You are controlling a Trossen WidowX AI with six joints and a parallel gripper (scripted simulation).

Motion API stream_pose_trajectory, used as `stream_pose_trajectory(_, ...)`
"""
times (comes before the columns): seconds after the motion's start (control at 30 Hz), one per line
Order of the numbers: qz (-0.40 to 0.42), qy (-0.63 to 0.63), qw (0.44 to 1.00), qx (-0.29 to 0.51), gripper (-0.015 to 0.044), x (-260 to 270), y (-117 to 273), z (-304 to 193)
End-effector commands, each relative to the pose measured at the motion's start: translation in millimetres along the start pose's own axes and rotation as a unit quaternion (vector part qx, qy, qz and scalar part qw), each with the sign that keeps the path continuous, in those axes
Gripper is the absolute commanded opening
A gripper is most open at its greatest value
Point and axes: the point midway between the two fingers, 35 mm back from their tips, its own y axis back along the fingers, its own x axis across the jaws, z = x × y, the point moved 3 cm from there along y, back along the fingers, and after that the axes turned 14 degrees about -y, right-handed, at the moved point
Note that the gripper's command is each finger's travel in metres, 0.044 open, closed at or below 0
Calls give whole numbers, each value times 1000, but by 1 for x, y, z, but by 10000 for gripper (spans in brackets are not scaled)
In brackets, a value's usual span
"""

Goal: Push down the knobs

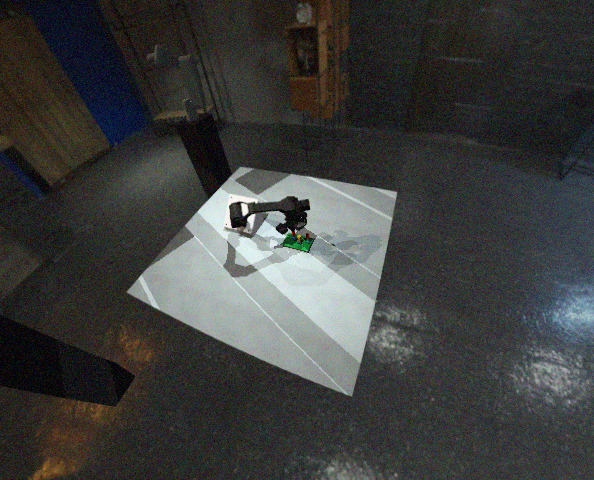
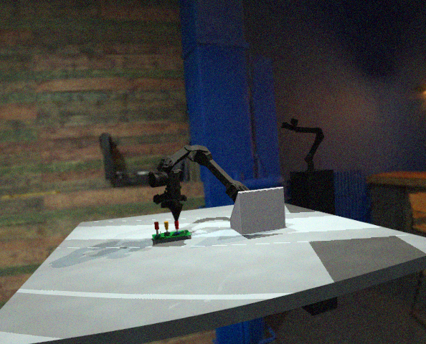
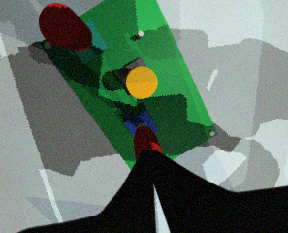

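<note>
The green circuit board (image 1: 304, 248) (image 2: 186, 233) (image 3: 170, 50) stands low on the table. A red knob (image 2: 176, 224) (image 3: 144, 138) is upright over the blue potentiometer (image 3: 149, 122). My gripper (image 1: 292, 231) (image 2: 176, 219) (image 3: 148, 156) is shut and empty, pointing down, with its tips at the top of this knob; they hide part of it in the wrist view. A yellow knob (image 1: 299, 239) (image 2: 166, 223) (image 3: 142, 83) is in the middle. Another red knob (image 1: 307, 236) (image 2: 156, 225) (image 3: 63, 25) stands at the far end over a teal potentiometer (image 3: 97, 40), with shaft showing below it in the exterior view.
A pale wedge-shaped block (image 2: 261, 211) stands by the arm's base on the table (image 1: 266, 320) (image 2: 168, 274). Grey shadows of the arm fall over the tabletop and part of the board. The small gap between knob and blue potentiometer is hard to judge.
</note>
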Motion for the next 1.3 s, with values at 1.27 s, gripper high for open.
stream_pose_trajectory(1.27,-1,2,1000,-3,0,0,-8,1)
